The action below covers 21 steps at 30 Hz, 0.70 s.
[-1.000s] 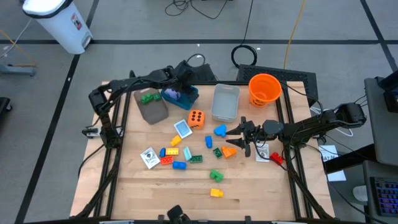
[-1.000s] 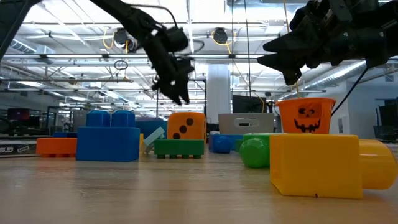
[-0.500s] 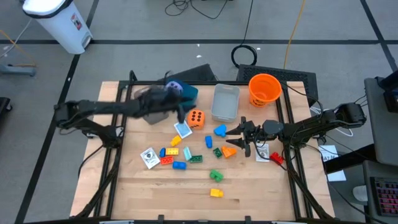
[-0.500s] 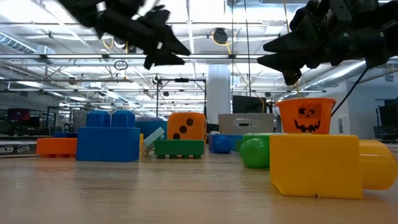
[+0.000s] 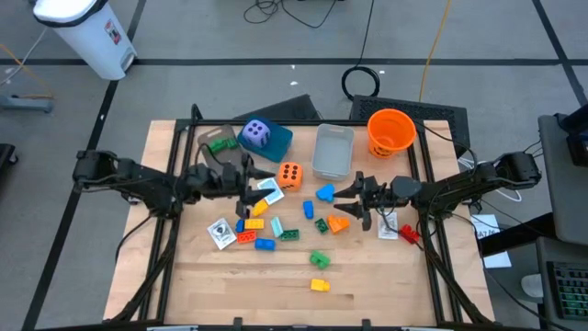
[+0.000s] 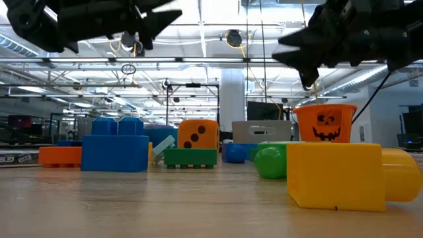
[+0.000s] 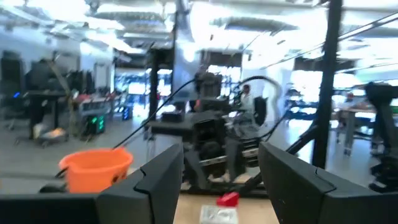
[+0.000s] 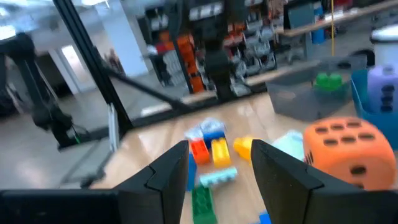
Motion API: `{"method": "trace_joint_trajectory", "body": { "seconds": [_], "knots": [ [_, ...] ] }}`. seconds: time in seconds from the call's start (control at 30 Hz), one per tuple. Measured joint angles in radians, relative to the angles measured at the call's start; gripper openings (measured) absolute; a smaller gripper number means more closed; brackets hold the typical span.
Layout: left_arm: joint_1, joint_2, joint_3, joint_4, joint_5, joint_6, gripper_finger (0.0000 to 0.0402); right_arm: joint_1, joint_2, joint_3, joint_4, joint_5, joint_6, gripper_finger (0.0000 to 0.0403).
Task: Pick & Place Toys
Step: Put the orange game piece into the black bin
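Observation:
Small coloured bricks point(image 5: 266, 230), an orange die point(image 5: 289, 173) and flat cards point(image 5: 269, 190) lie scattered on the wooden table point(image 5: 184, 276). A purple die point(image 5: 257, 133) rests in the teal box point(image 5: 278, 140). A green brick point(image 5: 220, 144) sits on a grey box point(image 5: 213, 156). My left gripper point(image 5: 253, 175) point(image 7: 221, 168) hovers open above the cards, pointing toward the table's right. My right gripper point(image 5: 347, 204) point(image 8: 221, 165) hovers open above an orange brick point(image 5: 338, 223) and a blue one point(image 5: 324, 193), pointing toward the table's left. Neither holds anything.
A clear grey tub point(image 5: 333, 152) and the orange bucket point(image 5: 390, 131) stand at the far right. A red brick point(image 5: 409, 236) and a card lie under my right arm. A green brick point(image 5: 319, 259) and a yellow brick point(image 5: 319, 285) lie toward the near edge.
My left gripper has swung back from above the teal box toward the table's near and left side. It has tipped up from pointing down to about level. The purple die stays in the teal box.

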Motion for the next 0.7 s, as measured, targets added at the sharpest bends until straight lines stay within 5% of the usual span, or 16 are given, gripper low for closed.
{"method": "trace_joint_trajectory", "body": {
  "seconds": [0.7],
  "knots": [
    [-0.017, 0.0, 0.001, -0.002, -0.001, 0.051, 0.0214, -0.001, 0.0, 0.026, 0.219, 0.076, 0.1, 0.0167]
  ]
}}
